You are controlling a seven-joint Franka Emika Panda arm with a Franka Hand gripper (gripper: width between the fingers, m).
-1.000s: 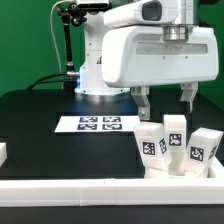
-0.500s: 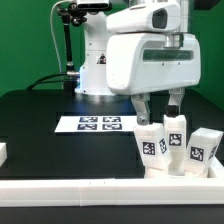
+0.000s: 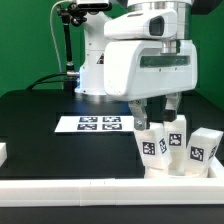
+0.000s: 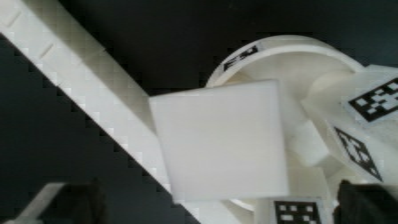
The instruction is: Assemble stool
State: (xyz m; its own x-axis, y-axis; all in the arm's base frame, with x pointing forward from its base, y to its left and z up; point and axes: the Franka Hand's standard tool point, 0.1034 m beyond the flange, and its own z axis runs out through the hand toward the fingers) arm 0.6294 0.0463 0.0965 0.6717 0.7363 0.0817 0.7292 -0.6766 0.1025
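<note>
Three leg blocks upright on disc seat; one tool | spread

Robot body: white arm with dark jointed details

The arm is showing smooth, rounded white housings with a grey band running across the boxy wrist section. The gripper is carrying two dark fingers beneath that white body. A black upright part with cabling is showing behind the arm's white base, at the exterior view's left.

leg blocks on seat | marker board exterior view's left
</note>
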